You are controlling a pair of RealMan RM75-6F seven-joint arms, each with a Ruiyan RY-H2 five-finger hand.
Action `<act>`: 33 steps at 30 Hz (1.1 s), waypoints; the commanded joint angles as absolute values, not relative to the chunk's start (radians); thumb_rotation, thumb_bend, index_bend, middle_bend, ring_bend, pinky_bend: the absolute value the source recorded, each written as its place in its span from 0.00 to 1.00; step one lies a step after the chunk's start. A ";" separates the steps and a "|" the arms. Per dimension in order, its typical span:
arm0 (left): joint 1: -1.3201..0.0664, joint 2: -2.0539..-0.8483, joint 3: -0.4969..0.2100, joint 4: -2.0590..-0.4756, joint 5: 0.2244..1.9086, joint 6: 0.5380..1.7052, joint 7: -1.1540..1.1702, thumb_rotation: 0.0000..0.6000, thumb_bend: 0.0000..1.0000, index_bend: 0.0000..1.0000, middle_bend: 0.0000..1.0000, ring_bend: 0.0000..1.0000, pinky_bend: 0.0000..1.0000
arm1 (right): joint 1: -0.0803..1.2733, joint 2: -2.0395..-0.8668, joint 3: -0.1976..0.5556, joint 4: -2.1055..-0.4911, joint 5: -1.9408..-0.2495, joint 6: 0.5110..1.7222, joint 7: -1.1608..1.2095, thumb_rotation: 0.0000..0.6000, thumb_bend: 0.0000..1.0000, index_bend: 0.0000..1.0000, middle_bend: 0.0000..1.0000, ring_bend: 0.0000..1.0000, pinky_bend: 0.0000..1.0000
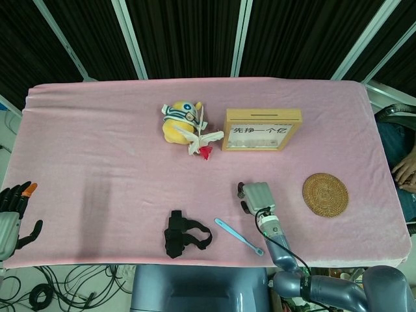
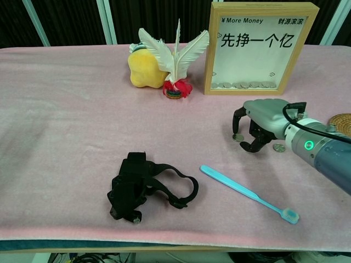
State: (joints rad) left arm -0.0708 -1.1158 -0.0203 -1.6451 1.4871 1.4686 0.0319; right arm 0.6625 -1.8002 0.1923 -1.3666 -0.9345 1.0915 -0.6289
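The right hand (image 2: pixel 259 127), grey metal with dark fingertips, arches over the fuzzy pink cloth of the table (image 2: pixel 66 137), fingers curled downward around a small round coin (image 2: pixel 237 137) without lifting it. A second coin (image 2: pixel 279 148) lies just beside the hand, in front of the wooden framed box (image 2: pixel 260 48). The left hand (image 1: pixel 12 214) hovers over the table's left end, fingers spread, holding nothing.

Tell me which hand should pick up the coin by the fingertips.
Right. The right hand rests with curled fingers around the coin, while the left hand hovers over the table's far left end.
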 commanded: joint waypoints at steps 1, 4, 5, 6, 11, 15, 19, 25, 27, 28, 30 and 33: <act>-0.070 -1.116 -0.020 -1.644 1.488 1.469 0.032 1.00 0.41 0.03 0.03 0.00 0.00 | 0.662 -1.799 0.192 -1.368 -0.931 1.090 -0.629 1.00 0.32 0.43 0.98 1.00 1.00; -0.070 -1.116 -0.019 -1.643 1.489 1.469 0.032 1.00 0.41 0.03 0.03 0.00 0.00 | 0.662 -1.798 0.192 -1.371 -0.930 1.089 -0.630 1.00 0.32 0.43 0.98 1.00 1.00; -0.070 -1.117 -0.019 -1.644 1.489 1.469 0.033 1.00 0.41 0.03 0.03 0.00 0.00 | 0.662 -1.799 0.192 -1.371 -0.930 1.088 -0.630 1.00 0.32 0.43 0.98 1.00 1.00; -0.070 -1.117 -0.019 -1.644 1.489 1.469 0.033 1.00 0.41 0.03 0.03 0.00 0.00 | 0.662 -1.799 0.192 -1.370 -0.930 1.088 -0.629 1.00 0.32 0.43 0.98 1.00 1.00; -0.070 -1.116 -0.020 -1.644 1.488 1.469 0.033 1.00 0.41 0.03 0.03 0.00 0.00 | 0.664 -1.800 0.192 -1.363 -0.933 1.083 -0.625 1.00 0.32 0.43 0.98 1.00 1.00; -0.070 -1.116 -0.019 -1.643 1.488 1.468 0.033 1.00 0.41 0.03 0.03 0.00 0.00 | 0.664 -1.802 0.193 -1.361 -0.933 1.084 -0.624 1.00 0.32 0.43 0.98 1.00 1.00; -0.070 -1.116 -0.020 -1.644 1.487 1.468 0.033 1.00 0.41 0.03 0.03 0.00 0.00 | 0.666 -1.804 0.196 -1.359 -0.931 1.085 -0.623 1.00 0.32 0.43 0.98 1.00 1.00; -0.070 -1.116 -0.019 -1.644 1.487 1.468 0.033 1.00 0.41 0.03 0.03 0.00 0.00 | 0.668 -1.808 0.197 -1.356 -0.928 1.084 -0.627 1.00 0.32 0.43 0.98 1.00 1.00; -0.070 -1.116 -0.020 -1.644 1.487 1.468 0.032 1.00 0.41 0.03 0.03 0.00 0.00 | 0.669 -1.809 0.196 -1.354 -0.929 1.082 -0.627 1.00 0.32 0.43 0.98 1.00 1.00; -0.070 -1.116 -0.020 -1.644 1.487 1.468 0.032 1.00 0.41 0.03 0.03 0.00 0.00 | 0.669 -1.809 0.196 -1.354 -0.929 1.082 -0.628 1.00 0.32 0.43 0.98 1.00 1.00; -0.070 -1.116 -0.019 -1.643 1.486 1.467 0.032 1.00 0.41 0.03 0.03 0.00 0.00 | 0.670 -1.808 0.195 -1.351 -0.928 1.079 -0.629 1.00 0.32 0.43 0.98 1.00 1.00; -0.070 -1.116 -0.019 -1.643 1.486 1.467 0.033 1.00 0.41 0.03 0.03 0.00 0.00 | 0.670 -1.808 0.194 -1.350 -0.928 1.078 -0.628 1.00 0.32 0.43 0.98 1.00 1.00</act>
State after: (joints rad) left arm -0.0700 -1.1156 -0.0192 -1.6434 1.4855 1.4667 0.0328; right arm 0.6698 -1.8081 0.1942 -1.3496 -0.9281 1.0780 -0.6279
